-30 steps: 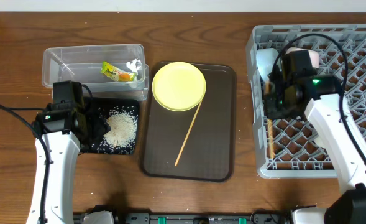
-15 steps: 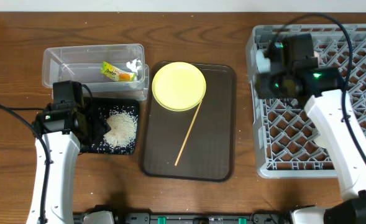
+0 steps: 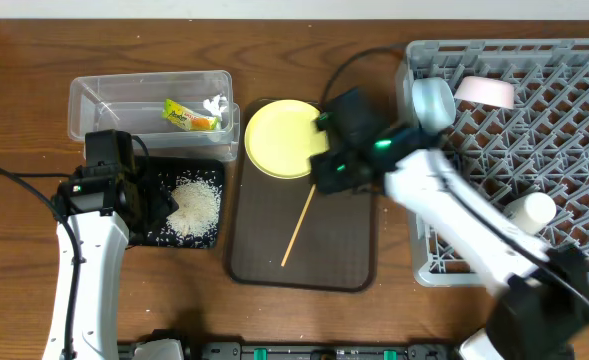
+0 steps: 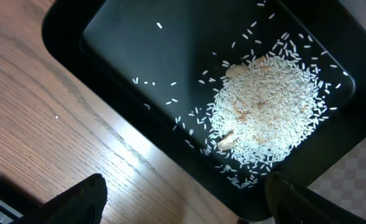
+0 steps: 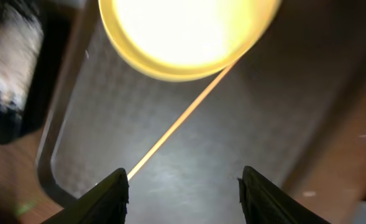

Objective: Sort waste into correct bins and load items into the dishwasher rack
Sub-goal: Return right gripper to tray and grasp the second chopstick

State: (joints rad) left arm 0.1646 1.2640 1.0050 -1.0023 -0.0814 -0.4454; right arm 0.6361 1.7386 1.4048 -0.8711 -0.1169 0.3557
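The dark brown rectangular serving tray [image 3: 354,255] lay in the middle of the wooden table. On its far end sat the round yellow plate [image 3: 279,135] [image 5: 183,31], and one thin wooden chopstick [image 3: 300,222] [image 5: 176,124] ran slantwise from the plate's edge down the tray's floor.

The right gripper [image 3: 324,172] [image 5: 186,199] hung above the tray, just over the chopstick's upper end. Its fingers stood wide apart with nothing between them.

To the tray's left lay the shallow black rectangular tray [image 3: 209,240] [image 4: 139,56], which held the heap of white rice grains [image 3: 196,205] [image 4: 266,112]. The left gripper [image 3: 159,205] [image 4: 189,205] hovered over that black tray's left side, spread wide and empty.

Beyond the black tray stood the clear plastic rectangular tub [image 3: 104,100], with the green-yellow-orange snack wrapper [image 3: 189,117] and the crumpled white paper scrap [image 3: 215,104] inside.

To the brown tray's right stood the large grey plastic lattice rack [image 3: 574,180]. The light blue bowl [image 3: 433,100] and the pink bowl [image 3: 486,92] were in its far corner nearest the tray, and the small pale cup [image 3: 529,212] lay further in.
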